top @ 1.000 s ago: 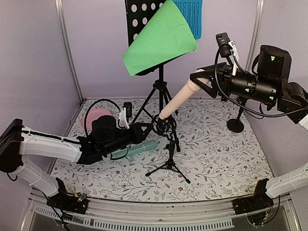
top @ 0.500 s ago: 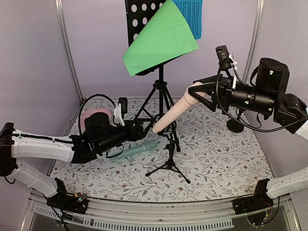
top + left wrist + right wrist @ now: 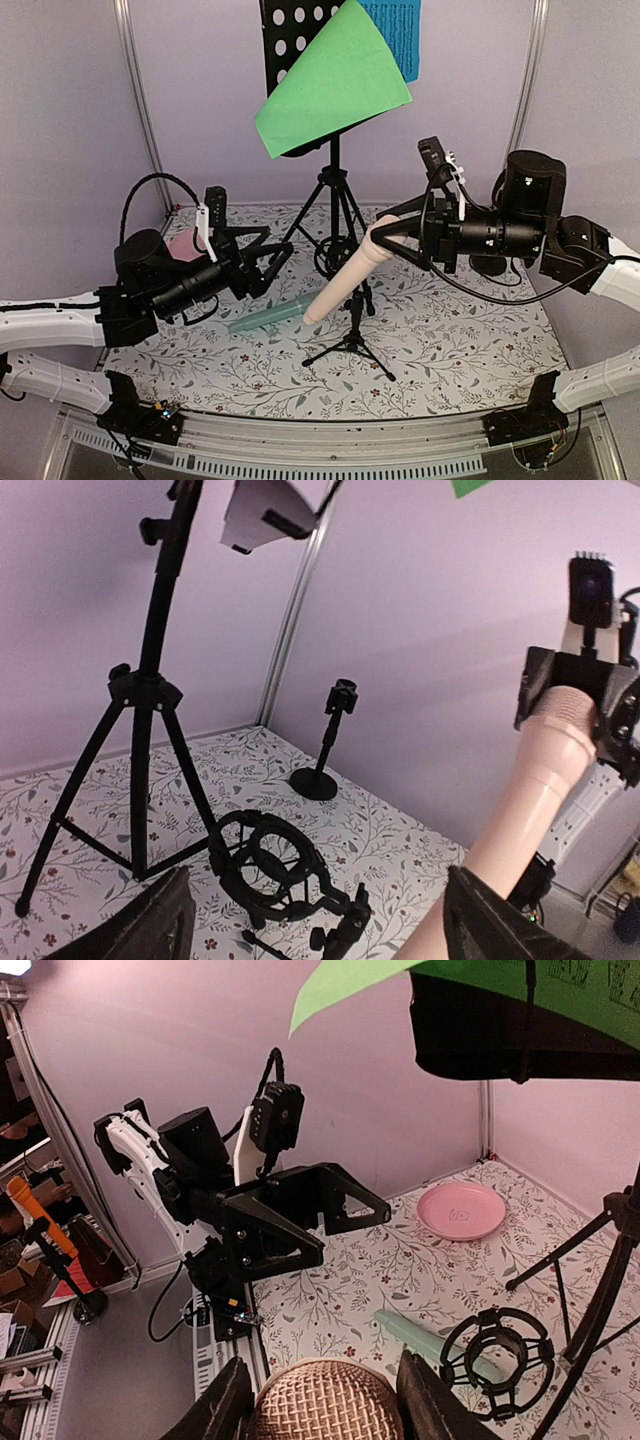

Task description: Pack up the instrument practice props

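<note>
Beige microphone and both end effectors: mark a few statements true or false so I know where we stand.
1. The right end effector grips the beige microphone. True.
2. The beige microphone sits in the shock mount. False: the mount's ring is empty and the microphone is held in the air.
3. The left end effector holds the mint microphone. False: it is open and empty, and the mint microphone lies on the table.
4. The green sheet rests on the black music rack. True.
</note>
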### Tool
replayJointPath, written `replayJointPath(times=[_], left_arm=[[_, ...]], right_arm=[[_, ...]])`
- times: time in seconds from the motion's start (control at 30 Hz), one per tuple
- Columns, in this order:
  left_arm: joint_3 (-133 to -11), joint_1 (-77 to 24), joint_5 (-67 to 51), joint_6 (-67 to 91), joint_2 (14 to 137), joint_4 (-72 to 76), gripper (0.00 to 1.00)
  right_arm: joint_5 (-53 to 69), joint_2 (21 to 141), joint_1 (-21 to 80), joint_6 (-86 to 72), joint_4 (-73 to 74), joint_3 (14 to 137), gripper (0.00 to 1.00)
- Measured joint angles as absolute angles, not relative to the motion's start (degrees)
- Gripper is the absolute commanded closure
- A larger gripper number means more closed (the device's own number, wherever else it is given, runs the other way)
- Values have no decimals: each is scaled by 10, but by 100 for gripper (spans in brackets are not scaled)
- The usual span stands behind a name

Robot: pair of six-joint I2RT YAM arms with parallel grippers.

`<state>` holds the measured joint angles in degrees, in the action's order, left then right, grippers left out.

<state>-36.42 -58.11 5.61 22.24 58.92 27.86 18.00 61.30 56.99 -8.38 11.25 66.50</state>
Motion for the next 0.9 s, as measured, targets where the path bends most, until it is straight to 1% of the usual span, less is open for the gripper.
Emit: replayJointPath(times=[0.13,0.23,0.47,0.73,0.83,0.9], left_arm=[[-364,-625,8,136,565,258,15],[-364,-660,-43,89,563,244,17],[-363,-675,-156,52,590,237,21],[-389,-690,-201,61,693,240,39],[-408,-701,-221,67,725,250,49],[-417,-706,-228,72,739,256,54]], right_arm=[[232,643,570,-86,99,642,52],[283,659,570,-84,88,623,52],[357,663,570,-79,51,597,51],[398,663,570,-75,21,581,51],[404,661,570,-75,13,575,51],[413,658,570,-75,12,571,51]])
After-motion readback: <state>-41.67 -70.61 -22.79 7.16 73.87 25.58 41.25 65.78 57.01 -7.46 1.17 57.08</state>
